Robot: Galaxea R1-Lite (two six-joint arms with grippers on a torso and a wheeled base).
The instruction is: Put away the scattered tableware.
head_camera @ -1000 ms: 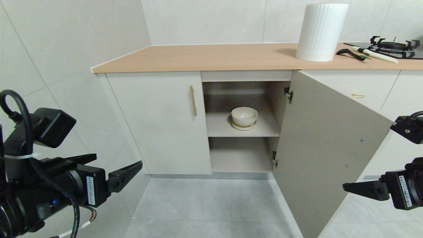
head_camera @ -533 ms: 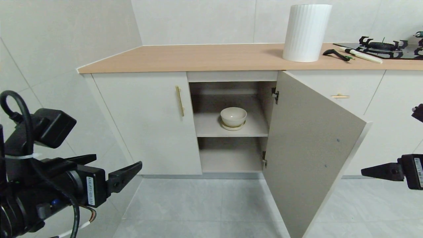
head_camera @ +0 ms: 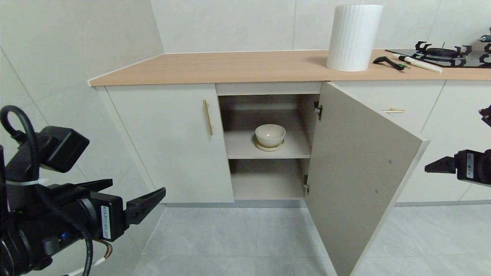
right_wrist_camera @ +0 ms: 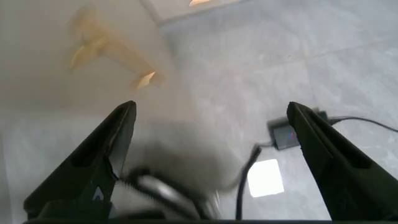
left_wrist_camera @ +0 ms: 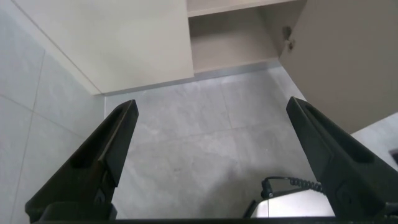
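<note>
A cream bowl (head_camera: 270, 134) rests on a small plate (head_camera: 269, 147) on the upper shelf of the open cabinet (head_camera: 268, 151). The cabinet's right door (head_camera: 360, 161) is swung wide toward me. My left gripper (head_camera: 136, 186) hangs low at the left, open and empty, well short of the cabinet; in its wrist view the left gripper (left_wrist_camera: 211, 102) is over grey floor tiles facing the lower shelf (left_wrist_camera: 230, 46). To the right of the open door, my right gripper (head_camera: 433, 168) is also open and empty. In its wrist view the right gripper (right_wrist_camera: 211, 106) is near a gold handle (right_wrist_camera: 106, 46) on a pale panel.
On the wooden counter (head_camera: 230, 67) stand a tall white ribbed container (head_camera: 353, 36), a black utensil (head_camera: 387, 61), a pale-handled knife (head_camera: 418, 63) and a stove (head_camera: 445, 51). The left cabinet door (head_camera: 165, 142) is closed. Grey tiled floor (head_camera: 238, 237) lies open before the cabinet.
The head camera shifted, sliding the whole scene left. My right gripper has moved and sits farther right in the view. The left gripper and the bowl stayed put.
</note>
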